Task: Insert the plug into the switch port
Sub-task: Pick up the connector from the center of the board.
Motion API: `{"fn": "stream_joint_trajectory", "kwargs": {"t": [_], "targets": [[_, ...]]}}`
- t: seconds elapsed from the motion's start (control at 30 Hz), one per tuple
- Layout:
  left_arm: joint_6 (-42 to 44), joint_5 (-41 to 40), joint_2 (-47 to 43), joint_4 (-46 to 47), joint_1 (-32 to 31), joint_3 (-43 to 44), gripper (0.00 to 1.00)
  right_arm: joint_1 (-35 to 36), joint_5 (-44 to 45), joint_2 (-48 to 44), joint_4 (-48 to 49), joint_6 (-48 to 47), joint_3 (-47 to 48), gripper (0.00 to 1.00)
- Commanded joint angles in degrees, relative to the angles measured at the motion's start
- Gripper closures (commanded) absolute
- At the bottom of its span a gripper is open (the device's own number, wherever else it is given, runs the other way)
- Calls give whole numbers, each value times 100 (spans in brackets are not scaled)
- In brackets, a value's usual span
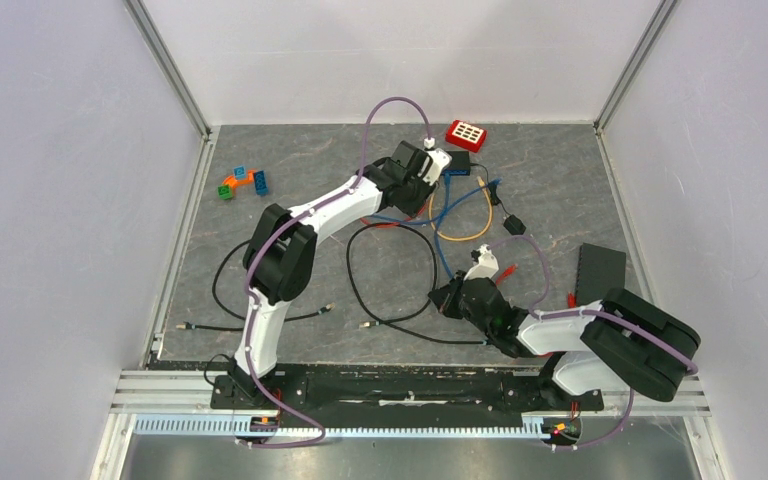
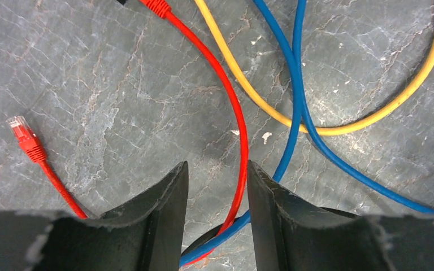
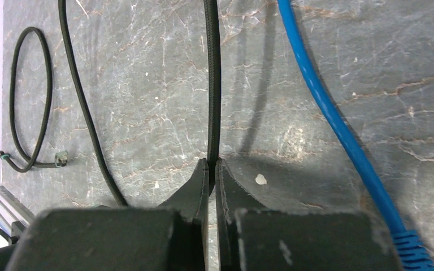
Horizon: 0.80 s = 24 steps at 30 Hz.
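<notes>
The black cable (image 3: 213,84) was clamped mid-length in the right gripper (image 3: 211,164), and the left gripper (image 2: 217,166) was held apart astride the red cable (image 2: 234,113), a red plug (image 2: 25,138) lying beside it on the table (image 2: 118,84), so the crossing blue cable (image 2: 296,113) could be snagged and dragged.

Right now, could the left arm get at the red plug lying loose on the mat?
Probably yes. The red plug lies bare on the mat beside the open left gripper, nothing over it. A red cable and a blue cable run between its fingers.

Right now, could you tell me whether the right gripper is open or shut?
Shut on the black cable: the right gripper has its fingers nearly touching, with the cable pinched between them.
</notes>
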Motion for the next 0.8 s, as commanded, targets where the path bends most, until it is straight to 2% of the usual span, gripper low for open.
{"fn": "stream_joint_trajectory", "kwargs": {"t": [0.0,0.3,0.43,0.57,0.63,0.7,0.77], "targets": [[-418,306,302,-487,114,430,52,63,-6,-134,61,-284,-156,100],[-394,747,660,-581,186,449,52,67,17,-226,29,-381,-95,100],[-385,865,776,-654,189,490,57,76,79,-336,-90,-435,-79,100],[-379,1050,745,-766,189,529,55,76,190,-458,-165,-454,-83,100],[-371,1023,751,-780,189,543,62,72,203,-498,-216,-470,-55,100],[-372,960,736,-872,189,619,81,82,215,-551,-313,-469,-40,100],[-353,886,677,-929,194,676,96,81,371,-662,-629,-420,4,100]]}}
